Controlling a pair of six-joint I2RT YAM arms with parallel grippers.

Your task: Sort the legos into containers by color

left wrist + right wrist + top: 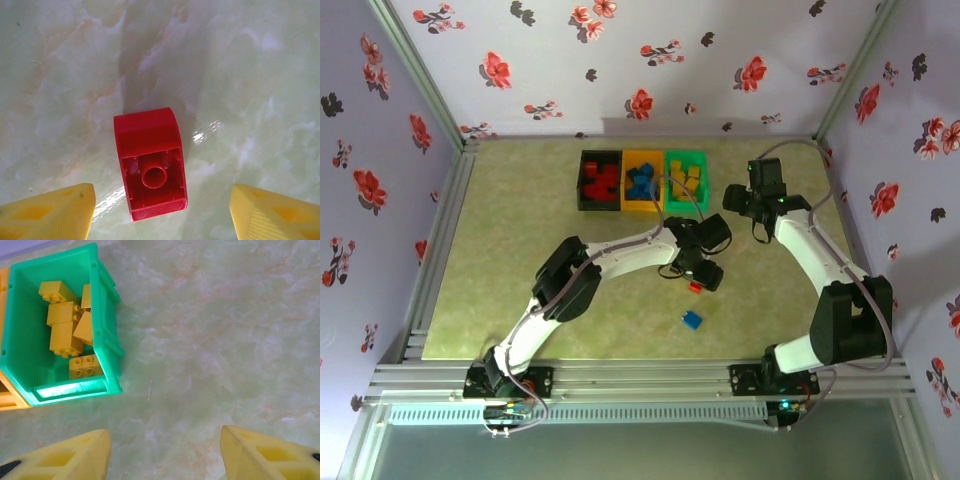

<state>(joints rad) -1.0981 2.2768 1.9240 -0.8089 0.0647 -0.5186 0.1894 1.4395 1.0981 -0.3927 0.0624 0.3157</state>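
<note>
Lego [150,162], red, untouched between open left jaws, right jaws open, empty, beside green bin [106,325]

No words, numbers or signs can be read on the bricks [150,135], the bins [107,320], the table [510,260] or the walls [720,60].

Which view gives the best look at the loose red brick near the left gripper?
Left wrist: the red brick sits large and sharp, hollow underside facing the camera. Top external gives a small red speck at the left gripper.
</note>
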